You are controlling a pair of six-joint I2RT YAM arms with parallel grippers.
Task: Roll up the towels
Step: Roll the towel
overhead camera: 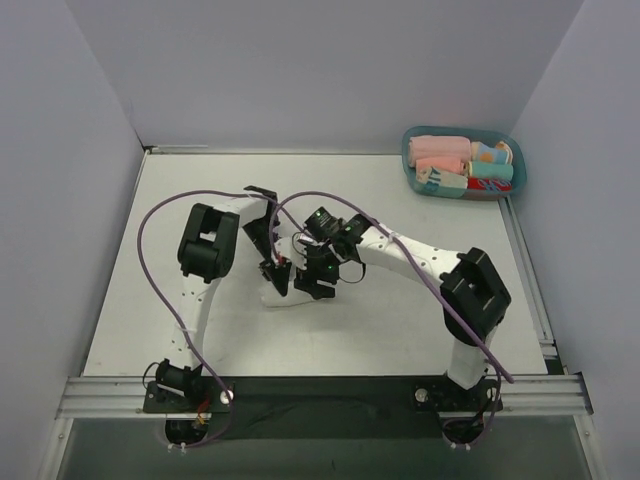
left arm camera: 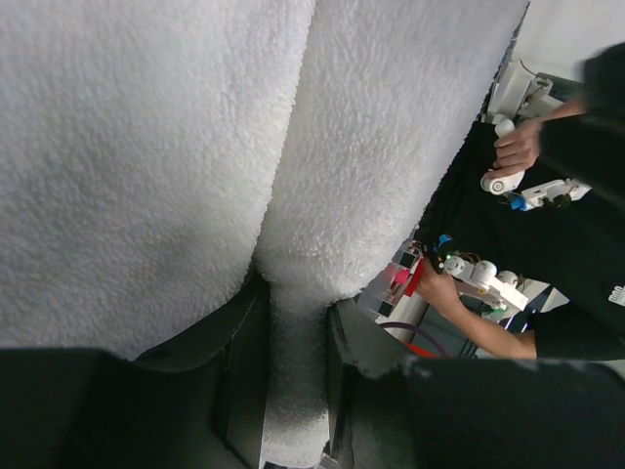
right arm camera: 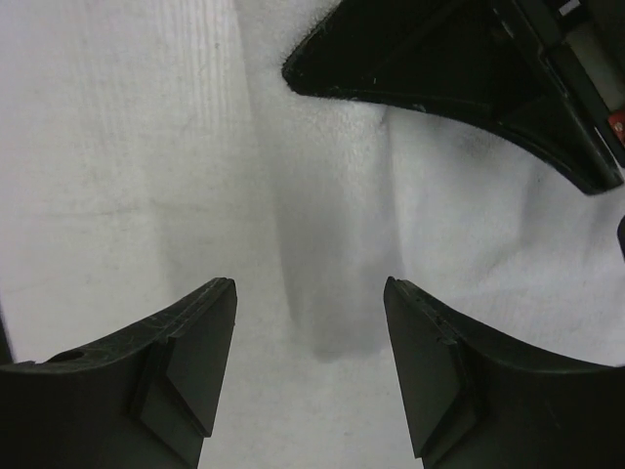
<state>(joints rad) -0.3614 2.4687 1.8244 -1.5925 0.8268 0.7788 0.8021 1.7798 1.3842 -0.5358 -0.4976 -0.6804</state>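
A white towel [overhead camera: 288, 296] lies on the table under both grippers and is mostly hidden by them in the top view. My left gripper [overhead camera: 276, 277] is shut on a fold of the towel [left arm camera: 293, 371]. The cloth fills the left wrist view, with a rolled or bunched ridge [left arm camera: 381, 147] rising from the jaws. My right gripper [overhead camera: 318, 284] is open and empty, its fingers [right arm camera: 190, 362] spread just above the flat towel [right arm camera: 127, 176]. A dark part of the left gripper [right arm camera: 459, 68] shows at the top of the right wrist view.
A teal basket [overhead camera: 510, 150] at the back right corner holds several rolled coloured towels [overhead camera: 442, 152]. Grey walls close in the table [overhead camera: 420, 330] on three sides. Purple cables [overhead camera: 150, 270] loop over both arms.
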